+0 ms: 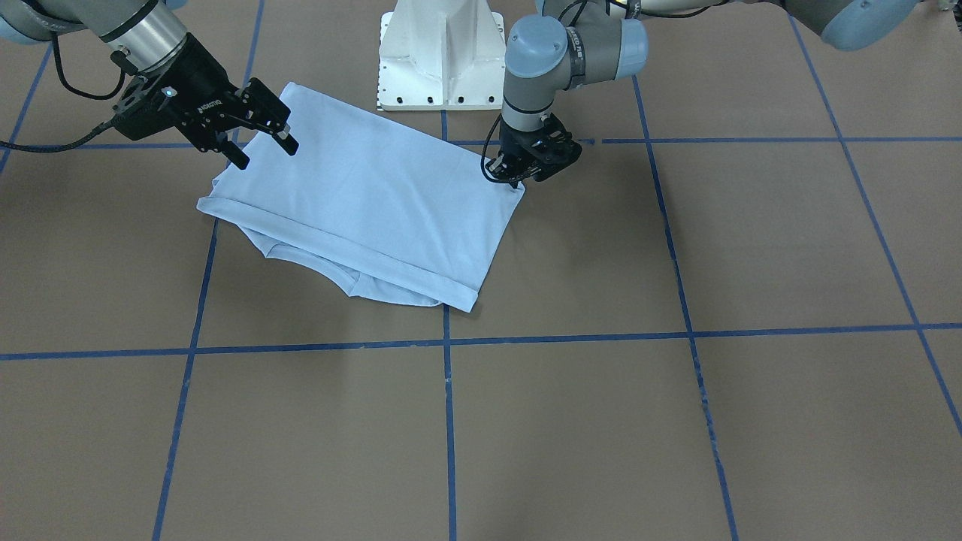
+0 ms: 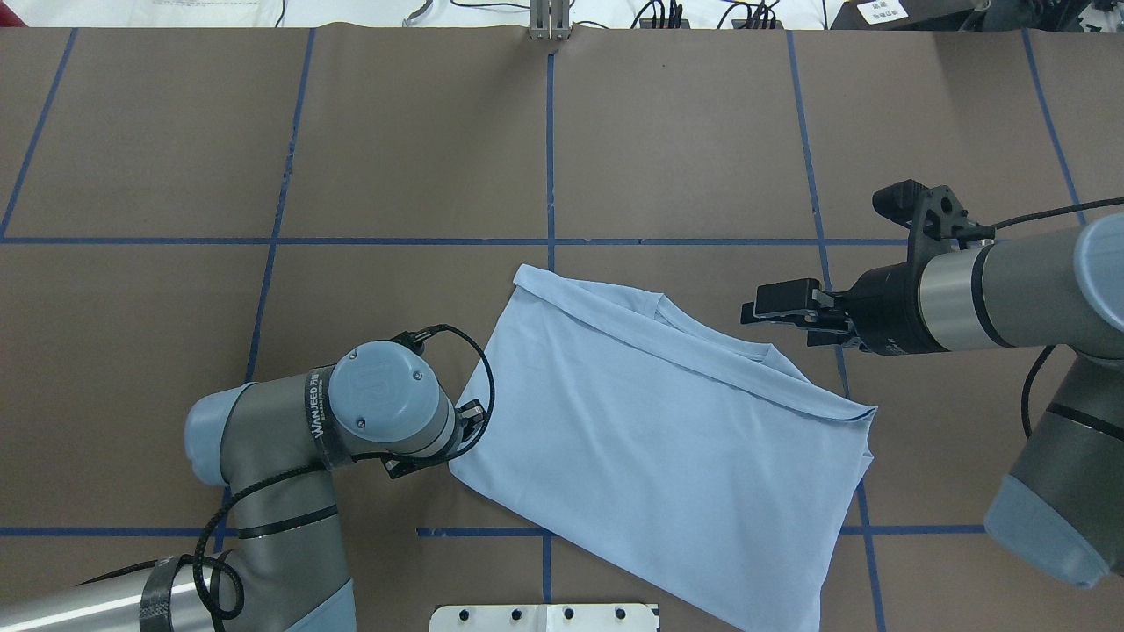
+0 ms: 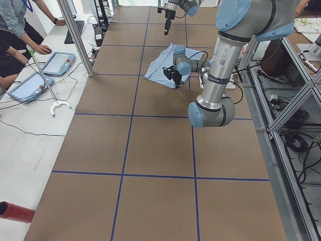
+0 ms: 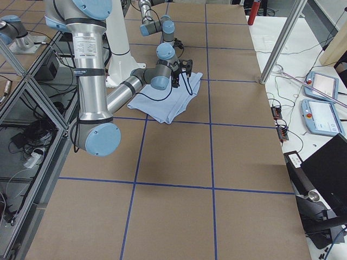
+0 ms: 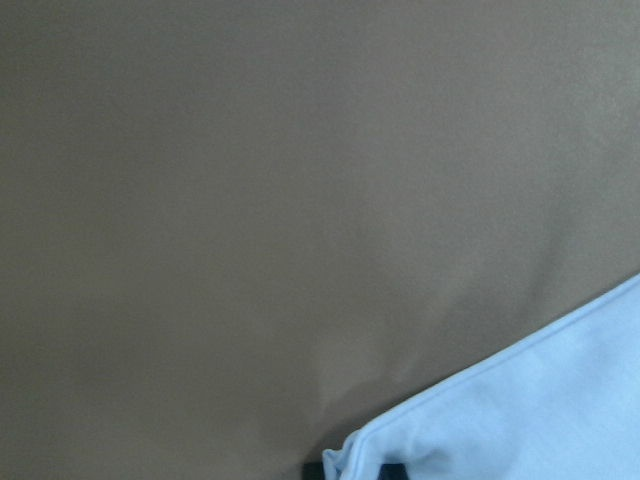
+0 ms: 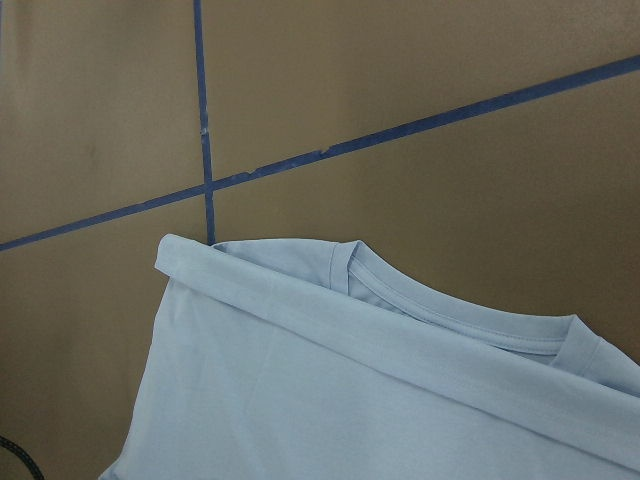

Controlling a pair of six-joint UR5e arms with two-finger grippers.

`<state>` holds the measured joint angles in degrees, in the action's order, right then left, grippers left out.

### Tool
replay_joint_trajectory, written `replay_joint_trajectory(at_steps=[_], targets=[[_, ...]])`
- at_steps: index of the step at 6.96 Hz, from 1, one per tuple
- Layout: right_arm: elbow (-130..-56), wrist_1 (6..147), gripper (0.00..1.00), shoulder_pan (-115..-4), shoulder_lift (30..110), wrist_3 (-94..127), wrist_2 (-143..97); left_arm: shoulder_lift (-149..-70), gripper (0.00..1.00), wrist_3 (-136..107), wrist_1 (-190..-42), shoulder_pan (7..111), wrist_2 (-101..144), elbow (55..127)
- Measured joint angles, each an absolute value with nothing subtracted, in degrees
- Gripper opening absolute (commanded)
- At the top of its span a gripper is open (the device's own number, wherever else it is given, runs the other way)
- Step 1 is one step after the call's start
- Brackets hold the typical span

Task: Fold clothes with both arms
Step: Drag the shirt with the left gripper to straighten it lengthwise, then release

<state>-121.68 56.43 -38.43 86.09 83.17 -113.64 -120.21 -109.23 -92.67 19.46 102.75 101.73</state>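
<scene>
The light blue T-shirt (image 1: 361, 203) lies folded into a rough rectangle on the brown table, with its collar (image 6: 450, 300) peeking out under the folded-over hem. My left gripper (image 1: 516, 179) points down at the shirt's corner nearest the pedestal, its fingers close together on the cloth. In the left wrist view that corner (image 5: 540, 410) curls up between two dark fingertips. My right gripper (image 1: 264, 152) hovers open above the opposite end of the shirt (image 2: 667, 439), holding nothing. In the overhead view the right gripper (image 2: 760, 309) stands just off the collar edge.
The white pedestal base (image 1: 440, 60) stands right behind the shirt. Blue tape lines (image 1: 447, 421) grid the brown table. At the table's far side, people (image 3: 15, 30) work at tablets (image 3: 55, 63), and a red cylinder (image 3: 15, 211) lies off the table edge.
</scene>
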Motion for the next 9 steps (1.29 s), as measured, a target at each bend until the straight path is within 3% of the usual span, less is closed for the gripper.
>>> replay_joint_trajectory(at_steps=[4, 9], targets=[[-121.7, 56.4, 1.0, -38.7, 86.1, 83.1, -113.6, -121.6, 0.0, -104.5, -93.2, 26.7, 100.3, 100.1], [-120.8, 56.4, 1.0, -38.8, 86.2, 83.2, -113.1, -129.3, 0.0, -89.0, -103.8, 36.9, 94.3, 81.5]])
